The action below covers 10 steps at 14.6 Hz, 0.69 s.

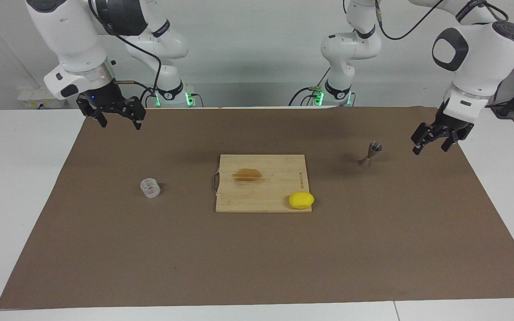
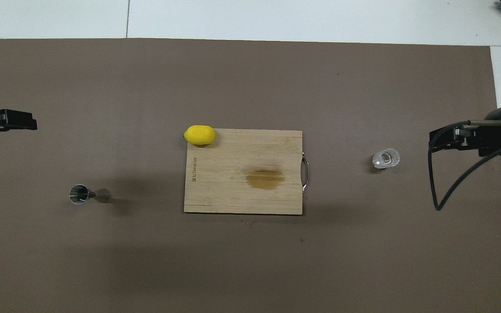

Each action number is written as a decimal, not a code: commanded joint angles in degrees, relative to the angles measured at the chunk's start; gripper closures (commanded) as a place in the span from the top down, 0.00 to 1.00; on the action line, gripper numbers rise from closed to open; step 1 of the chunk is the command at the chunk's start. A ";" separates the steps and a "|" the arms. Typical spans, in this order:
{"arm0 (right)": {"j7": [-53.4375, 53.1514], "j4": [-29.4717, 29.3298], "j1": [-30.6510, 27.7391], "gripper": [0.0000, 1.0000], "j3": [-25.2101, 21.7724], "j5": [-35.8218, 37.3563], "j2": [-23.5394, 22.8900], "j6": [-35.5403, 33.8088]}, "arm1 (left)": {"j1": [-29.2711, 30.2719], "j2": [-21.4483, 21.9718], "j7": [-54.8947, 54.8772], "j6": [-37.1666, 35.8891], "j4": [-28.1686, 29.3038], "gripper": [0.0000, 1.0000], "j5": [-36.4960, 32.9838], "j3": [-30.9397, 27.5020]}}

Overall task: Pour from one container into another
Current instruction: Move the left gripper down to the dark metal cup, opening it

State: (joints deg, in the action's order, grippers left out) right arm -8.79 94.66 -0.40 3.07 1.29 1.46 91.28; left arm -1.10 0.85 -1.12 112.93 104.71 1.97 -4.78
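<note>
Glass cup [image 1: 150,187] stands upright on the brown mat [image 1: 257,258], toward the right arm's end of the table, well apart from the cutting board [image 1: 261,183] in the middle. Whether it holds any liquid I cannot tell. The metal jigger [image 1: 370,154] stands upright too, toward the left arm's end, a little nearer to the robots than the cup. A lemon [image 1: 301,200] sits on the board's corner farthest from the robots, on the jigger's side, and a brown stain marks the wood nearer the middle.

Nothing of the pour looks done so far. Both vessels rest on the mat untouched, with the whole board between them.

The left gripper [image 1: 431,141] hangs well above the table, some way from the jigger, out toward the mat's edge, its jaws wide and empty, not touching anything. To my eye it is lining up on the jigger. The right gripper [image 1: 116,117] hovers near the mat's edge at the cup's end, well apart from the cup, jaws wide and holding nothing; that arm seems to be waiting.

What is left, as I judge it, is nearly everything: the cup must be grasped and lifted, the two vessels brought together, the cup tipped over the jigger's narrow mouth, and then set back down.
</note>
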 commanded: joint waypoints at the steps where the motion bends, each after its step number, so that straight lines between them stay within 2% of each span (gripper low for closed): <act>1: 0.35 1.23 -0.75 1.00 0.18 -1.11 0.74 1.01 | -0.13 1.70 1.12 1.59 2.25 1.00 -1.09 -0.23; 3: 0.35 1.23 -0.75 1.00 0.18 -1.20 0.74 1.01 | -0.91 1.61 1.21 0.54 2.16 1.00 -1.09 -0.23; 5: 0.35 1.23 -0.75 1.00 0.18 -1.20 0.74 1.01 | -3.71 1.87 1.47 -5.33 1.73 1.00 -2.23 -0.05; 10: 0.35 1.23 -0.75 1.00 0.18 -1.11 0.74 1.01 | -9.44 1.43 1.12 -5.09 0.32 1.00 -2.58 0.04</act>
State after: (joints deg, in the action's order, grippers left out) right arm -8.78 94.66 -0.40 3.07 1.29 1.46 91.28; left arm -9.06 1.24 -0.49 109.38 104.71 1.03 -3.96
